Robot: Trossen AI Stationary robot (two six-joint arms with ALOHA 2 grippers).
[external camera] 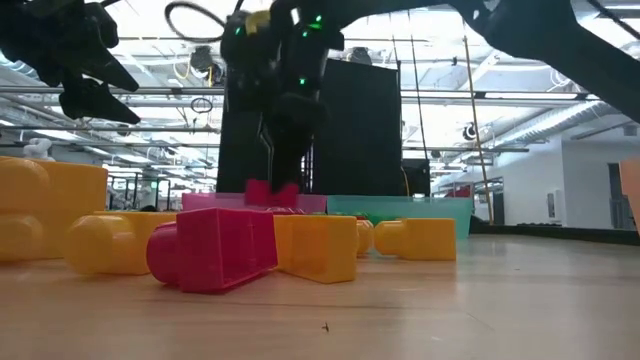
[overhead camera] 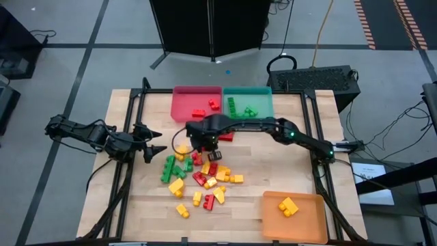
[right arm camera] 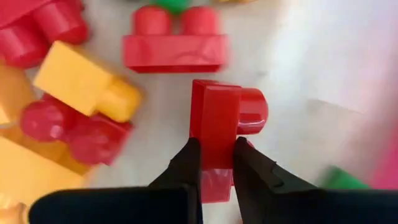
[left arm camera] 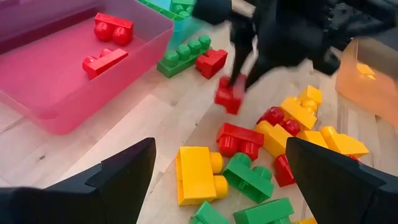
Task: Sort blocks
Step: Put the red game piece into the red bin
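R gripper has its jaws pinching a small red brick, fingers clamped on one end, studs pointing sideways. In the L wrist view the brick looks just clear of the table, hanging above the edge of the pile, near the red tray. The grip sits near the brick's end, not centred, so I'd guess it could pivot: go slow, no quick wrist turns.

Next, as I judge it: lift straight up to clear neighbouring bricks, carry over the tray wall w/ margin, lower inside beside the two red bricks already there, then spread the jaws low so it doesn't bounce out. Keep off the green tray next door.

L gripper waits at the pile's left side, jaws spread wide, holding nothing. Orange tray w/ one yellow brick sits at the near right corner, well apart
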